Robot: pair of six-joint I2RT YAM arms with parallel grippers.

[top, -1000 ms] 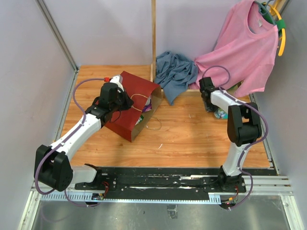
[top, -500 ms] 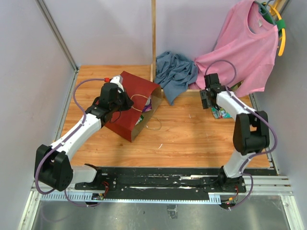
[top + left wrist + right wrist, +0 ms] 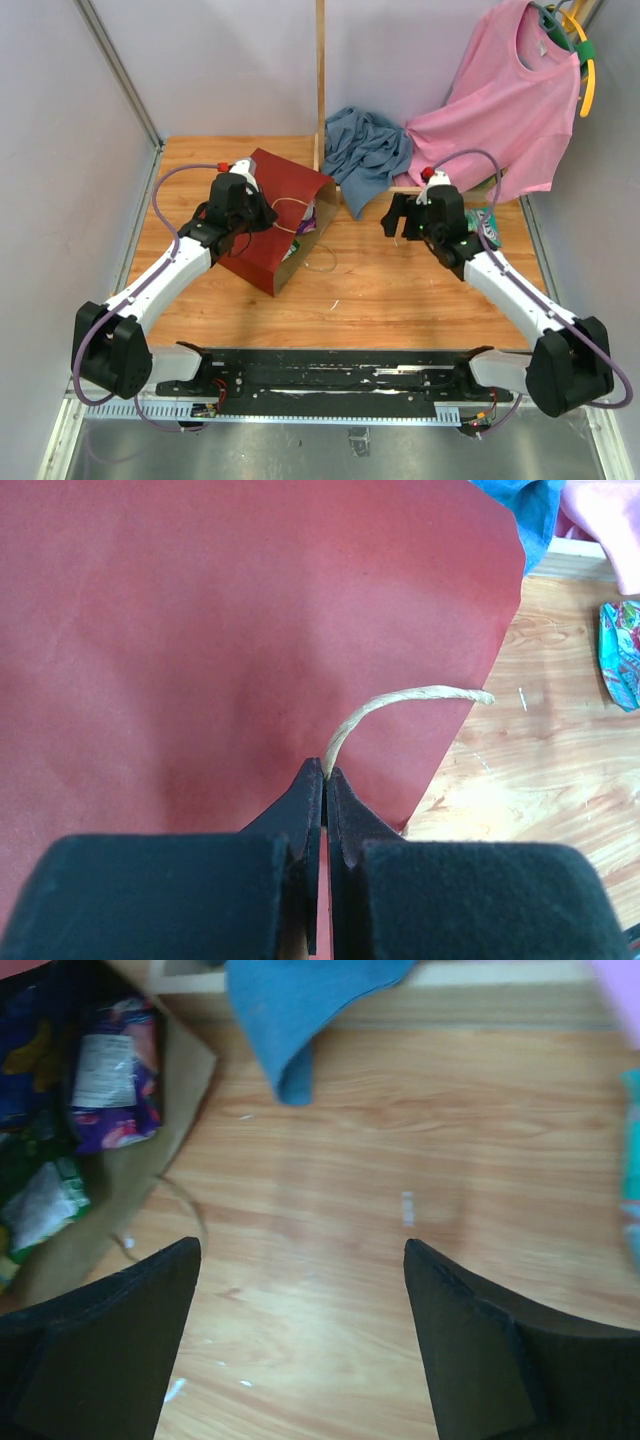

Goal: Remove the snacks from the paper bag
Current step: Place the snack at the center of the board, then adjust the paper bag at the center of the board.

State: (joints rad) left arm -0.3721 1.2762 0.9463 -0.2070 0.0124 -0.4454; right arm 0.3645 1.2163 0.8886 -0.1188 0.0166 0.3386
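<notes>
The dark-red paper bag (image 3: 275, 200) lies on its side, mouth facing right. My left gripper (image 3: 266, 214) is shut on its pale cord handle (image 3: 400, 702), pinched at the fingertips (image 3: 326, 772) over the red wall (image 3: 220, 620). In the right wrist view the brown mouth (image 3: 150, 1175) holds snacks: a purple packet (image 3: 110, 1080), a green one (image 3: 40, 1205) and a dark blue one (image 3: 25, 1030). My right gripper (image 3: 392, 222) hangs open and empty over bare wood (image 3: 300, 1250), right of the mouth. A teal-green packet (image 3: 483, 225) lies on the table at the right.
A blue garment (image 3: 365, 150) is heaped at the back centre, its corner near the bag mouth (image 3: 300, 1000). A pink shirt (image 3: 505, 100) hangs at the back right. A wooden post (image 3: 320, 80) stands behind the bag. A loose cord loop (image 3: 320, 262) lies on the wood.
My right gripper opened and left the teal-green packet at the right. The right arm then swung left toward the bag's mouth. The left arm and bag have not moved.
</notes>
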